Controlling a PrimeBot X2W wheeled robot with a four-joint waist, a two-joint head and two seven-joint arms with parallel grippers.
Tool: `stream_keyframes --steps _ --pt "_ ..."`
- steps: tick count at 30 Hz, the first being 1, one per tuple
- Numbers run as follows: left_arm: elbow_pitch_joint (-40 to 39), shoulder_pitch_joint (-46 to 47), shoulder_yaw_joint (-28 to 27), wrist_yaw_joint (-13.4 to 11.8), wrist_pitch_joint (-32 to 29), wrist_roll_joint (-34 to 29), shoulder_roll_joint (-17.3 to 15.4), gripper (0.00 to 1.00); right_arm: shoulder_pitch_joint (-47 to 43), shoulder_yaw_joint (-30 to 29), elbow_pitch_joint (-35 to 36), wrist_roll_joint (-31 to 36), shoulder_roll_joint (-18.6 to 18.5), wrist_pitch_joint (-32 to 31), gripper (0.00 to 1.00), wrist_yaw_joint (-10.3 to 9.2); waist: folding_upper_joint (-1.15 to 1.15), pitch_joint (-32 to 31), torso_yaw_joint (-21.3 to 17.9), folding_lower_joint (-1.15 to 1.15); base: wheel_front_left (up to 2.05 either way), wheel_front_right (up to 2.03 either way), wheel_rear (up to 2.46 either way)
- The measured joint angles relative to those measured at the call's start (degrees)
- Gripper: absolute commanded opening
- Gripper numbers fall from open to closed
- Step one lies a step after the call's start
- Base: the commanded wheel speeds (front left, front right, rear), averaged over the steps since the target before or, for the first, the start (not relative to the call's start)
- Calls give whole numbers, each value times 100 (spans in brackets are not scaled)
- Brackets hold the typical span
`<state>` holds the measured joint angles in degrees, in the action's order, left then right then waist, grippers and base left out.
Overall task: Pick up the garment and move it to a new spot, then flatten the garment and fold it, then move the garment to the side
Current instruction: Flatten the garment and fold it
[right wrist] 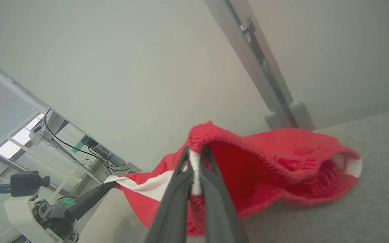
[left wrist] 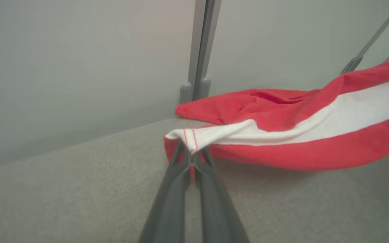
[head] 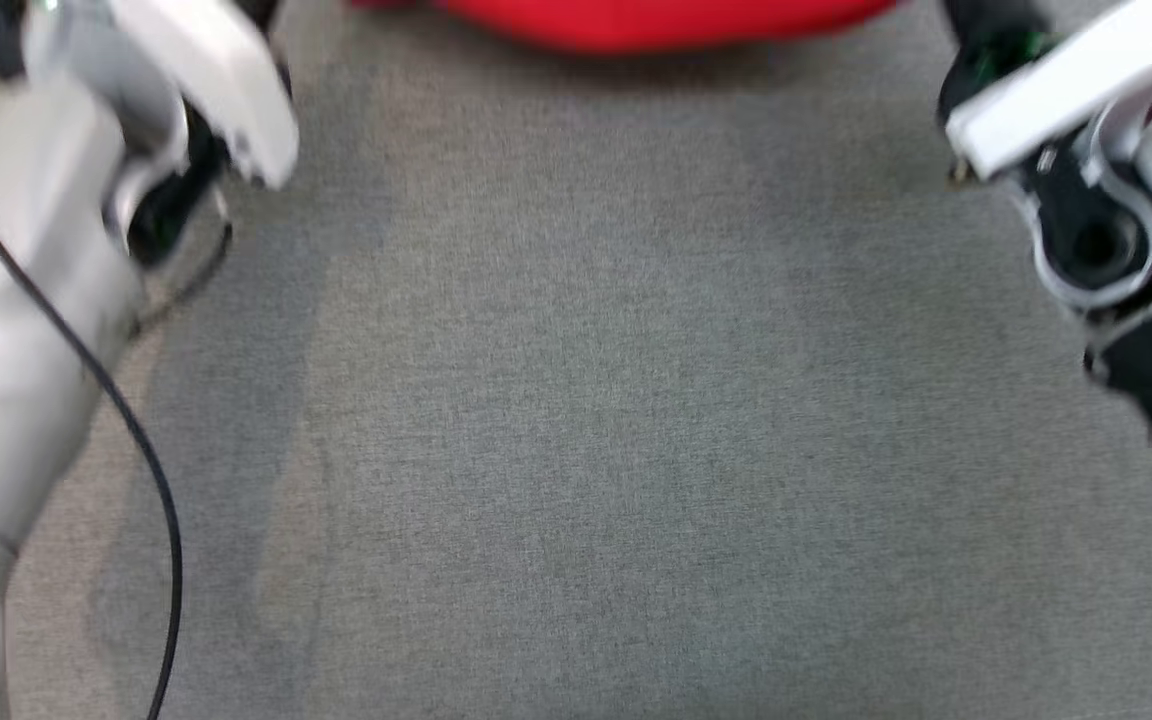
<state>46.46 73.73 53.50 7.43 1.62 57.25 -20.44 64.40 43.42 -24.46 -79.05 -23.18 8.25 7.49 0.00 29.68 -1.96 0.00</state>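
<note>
The garment (left wrist: pixel 295 135) is red with a broad white stripe. It hangs stretched between my two grippers just above the grey cloth surface. My left gripper (left wrist: pixel 191 156) is shut on a white hemmed corner with red stitching. My right gripper (right wrist: pixel 196 158) is shut on the elastic red waistband with its white stripe; the opening of the garment (right wrist: pixel 268 168) gapes to the right of the fingers. In the head view a strip of the garment (head: pixel 636 20) shows at the top edge, between my two pale forearms.
The grey fabric surface (head: pixel 576 420) spreads out below the arms. A pale wall with a grey metal post (left wrist: pixel 201 50) stands right behind the garment. A black cable (head: pixel 136 440) runs along my left arm.
</note>
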Motion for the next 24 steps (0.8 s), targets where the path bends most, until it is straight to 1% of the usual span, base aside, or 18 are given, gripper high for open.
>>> stream_keyframes --steps 4,7,9,10,15,19,24 --pt "-520 -1021 138 -2 -158 283 -275 0 -698 407 192 -257 -171 -145 0 0 0 -391 -15 0 0 0 0" --pt "-972 -1688 192 -164 -210 433 -438 0 -1128 616 349 -457 -346 -247 0 0 0 -710 -26 0 0 0 0" --pt "-1315 -2145 187 -364 -133 559 -550 0 -1441 766 457 -589 -456 -331 0 0 0 -928 -36 0 0 0 0" --pt "-1649 -2619 168 -600 31 624 -657 0 -1796 938 571 -701 -564 -421 0 0 0 -1152 -46 0 0 0 0" --pt "-2491 -3685 199 -1109 200 881 -806 0 -2580 1083 1067 -1092 -880 -516 0 0 0 -1677 -53 0 0 0 0" --pt "-3081 -4253 281 -1470 226 951 -976 0 -3109 1146 1371 -1185 -1160 -520 0 -1 0 -1964 -40 0 0 0 0" --pt "-3654 -4797 319 -1815 333 1047 -1082 0 -3700 1226 1642 -1193 -1389 -360 0 -1 0 -2123 4 0 0 0 0"
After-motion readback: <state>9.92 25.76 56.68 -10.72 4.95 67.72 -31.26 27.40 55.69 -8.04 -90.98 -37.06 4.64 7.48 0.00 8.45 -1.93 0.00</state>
